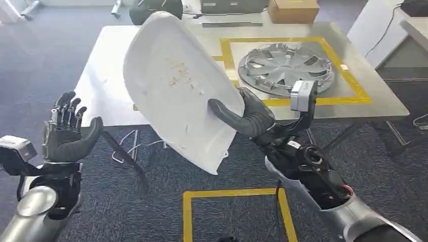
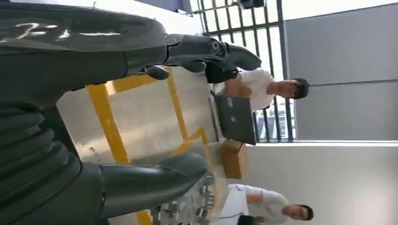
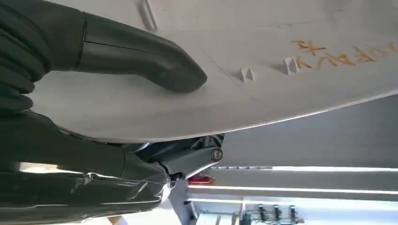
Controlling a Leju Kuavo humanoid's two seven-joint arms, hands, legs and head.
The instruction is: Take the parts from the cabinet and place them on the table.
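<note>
My right hand (image 1: 247,118) grips a large white curved panel (image 1: 174,85) by its lower edge, thumb on the near face, and holds it tilted in the air above the table's front edge. Close up, the thumb presses on the white panel (image 3: 263,70), which bears orange writing, with my right hand (image 3: 94,117) wrapped round its rim. A silver wheel cover (image 1: 285,65) lies flat on the table (image 1: 373,96) inside a yellow taped square. My left hand (image 1: 65,131) hangs open and empty at the lower left, off the table. The wrist view shows my left hand (image 2: 117,117) with fingers spread.
A cardboard box (image 1: 292,10) stands at the table's far edge. Cables (image 1: 134,143) lie on the dark carpet by the table's front legs. A yellow taped square (image 1: 234,194) marks the floor in front of me. Two people (image 2: 272,86) sit beyond the table with a laptop (image 2: 234,119).
</note>
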